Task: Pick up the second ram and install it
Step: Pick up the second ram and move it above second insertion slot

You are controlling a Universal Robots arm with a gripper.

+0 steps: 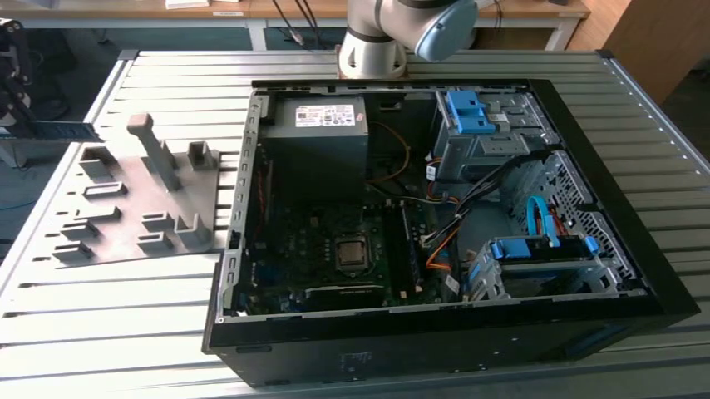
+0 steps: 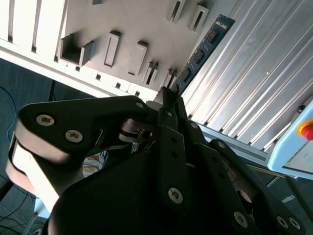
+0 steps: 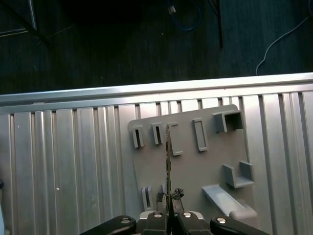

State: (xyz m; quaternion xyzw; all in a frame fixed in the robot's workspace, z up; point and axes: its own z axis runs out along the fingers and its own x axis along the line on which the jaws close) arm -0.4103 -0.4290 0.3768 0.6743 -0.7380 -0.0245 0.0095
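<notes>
My gripper (image 2: 167, 98) is shut on the second ram (image 2: 203, 49), a blue-green board with a row of black chips that sticks out beyond the fingertips. In the first wrist view the ram (image 3: 167, 156) shows edge-on above the grey slotted tray (image 3: 195, 171), rising from the gripper (image 3: 167, 208). In the exterior view the ram (image 1: 58, 131) hangs level at the far left, beside the tray (image 1: 122, 199), with the gripper (image 1: 12, 120) at the picture's edge. It is well apart from the open computer case (image 1: 577, 274).
The case lies open on the slatted metal table (image 1: 111, 332), with the motherboard (image 1: 332, 249), its memory slots (image 1: 406, 249), cables and blue drive brackets (image 1: 471, 112) inside. The arm's base (image 1: 372, 50) stands behind the case. A tall post (image 1: 145, 141) rises from the tray.
</notes>
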